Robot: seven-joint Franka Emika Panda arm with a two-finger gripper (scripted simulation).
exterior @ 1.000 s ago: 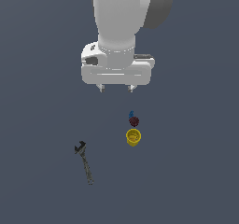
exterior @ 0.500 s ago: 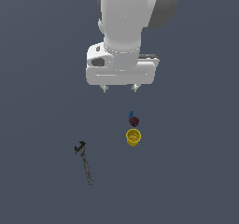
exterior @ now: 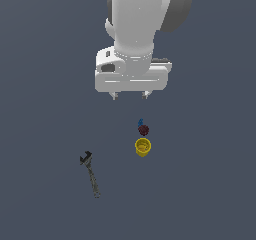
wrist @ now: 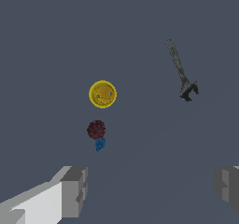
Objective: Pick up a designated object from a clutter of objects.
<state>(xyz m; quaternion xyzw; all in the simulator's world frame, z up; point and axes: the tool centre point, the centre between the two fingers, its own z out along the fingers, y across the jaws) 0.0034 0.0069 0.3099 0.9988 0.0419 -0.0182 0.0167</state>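
Blue lumpy piece (exterior: pixel 140 122) (wrist: pixel 100 144): lies on the grey floor (exterior: pixel 45 109), below the gripper (exterior: pixel 130 95) (wrist: pixel 149 190) and nearest to it of all the items. In the wrist view it sits ahead, within the gap between the two fingers, a little to the right of the left finger. It is very small, smaller than the cup, and bright blue.

Gripper: raised above the floor, pointing down. The jaws stand wide apart and hold nothing. In the exterior view only the two short fingertips (exterior: pixel 114 95) show under the white hand body. In the wrist view the two grey pads sit at opposite edges of the picture with bare floor between them.

Dark red bumpy ball (exterior: pixel 143 129) (wrist: pixel 96 129): immediately beyond the blue piece as seen from the gripper. The two appear to touch or nearly touch; which of these cannot be determined.

Yellow cup (exterior: pixel 143 147) (wrist: pixel 102 94): next beyond the ball, close to it but with a small gap visible in the wrist view. It stands upright with its open mouth facing up.

Dark grey wrench (exterior: pixel 90 173) (wrist: pixel 181 72): farthest from the gripper, well apart from the other three items. It lies flat on the floor, jaw end toward the gripper side, handle pointing away.
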